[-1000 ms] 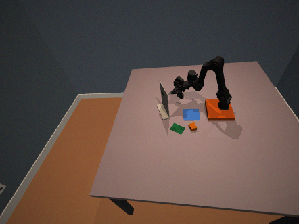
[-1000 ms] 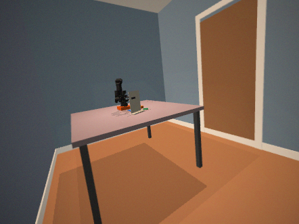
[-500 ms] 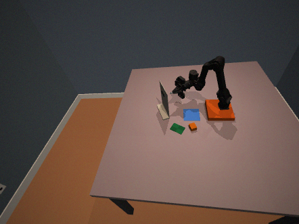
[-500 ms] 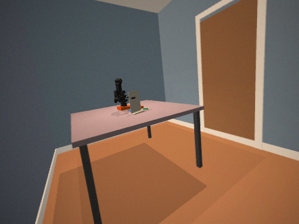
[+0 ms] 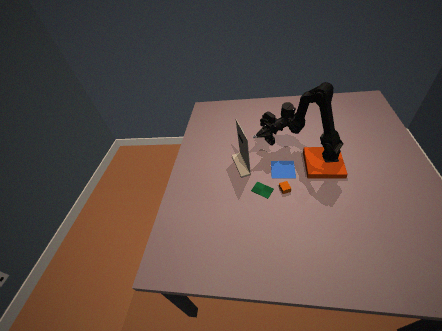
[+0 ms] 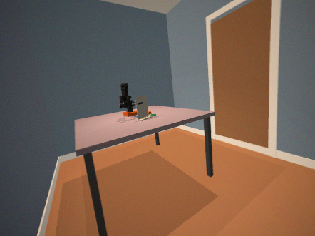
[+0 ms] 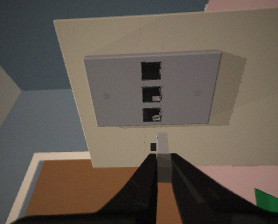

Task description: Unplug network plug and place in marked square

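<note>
The upright beige panel (image 5: 242, 144) (image 6: 141, 107) (image 7: 75, 45) carries a grey faceplate (image 7: 115, 90) with three sockets in a column. The lowest socket (image 7: 152, 114) shows open. My gripper (image 7: 162, 160) (image 5: 260, 135) is shut on the small pale network plug (image 7: 162, 144), which sticks out past the fingertips. It holds the plug in the air a short way in front of the panel, clear of the sockets. A blue marked square (image 5: 283, 169) lies on the table below and to the right of the gripper.
A green flat patch (image 5: 262, 190) (image 7: 267, 200) and a small orange block (image 5: 285, 187) lie in front of the blue square. The arm stands on an orange base (image 5: 336, 169) to the right. The table's left edge runs a little beyond the panel.
</note>
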Tool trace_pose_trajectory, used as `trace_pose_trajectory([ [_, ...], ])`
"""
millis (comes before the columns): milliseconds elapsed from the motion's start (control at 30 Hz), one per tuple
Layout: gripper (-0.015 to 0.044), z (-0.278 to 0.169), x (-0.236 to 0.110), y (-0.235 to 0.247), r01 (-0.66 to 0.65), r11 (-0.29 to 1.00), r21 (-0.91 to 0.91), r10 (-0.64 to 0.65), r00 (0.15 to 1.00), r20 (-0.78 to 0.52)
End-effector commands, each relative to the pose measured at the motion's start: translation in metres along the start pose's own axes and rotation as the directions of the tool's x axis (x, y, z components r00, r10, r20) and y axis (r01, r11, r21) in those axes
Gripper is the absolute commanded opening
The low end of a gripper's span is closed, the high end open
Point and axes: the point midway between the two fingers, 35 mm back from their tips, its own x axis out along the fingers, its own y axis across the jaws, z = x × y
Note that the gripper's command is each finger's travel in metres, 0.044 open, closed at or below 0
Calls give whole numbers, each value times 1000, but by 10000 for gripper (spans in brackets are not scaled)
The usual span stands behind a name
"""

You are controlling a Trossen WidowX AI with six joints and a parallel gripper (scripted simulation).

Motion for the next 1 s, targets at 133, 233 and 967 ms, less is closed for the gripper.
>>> trace_pose_trajectory([
  [133,0,-2,-6,0,0,1000,2,0,1000,-3],
  [233,0,-1,-5,1,0,1000,0,0,1000,0],
  [967,0,-9,-20,49,1,1000,1,-1,1000,-2],
])
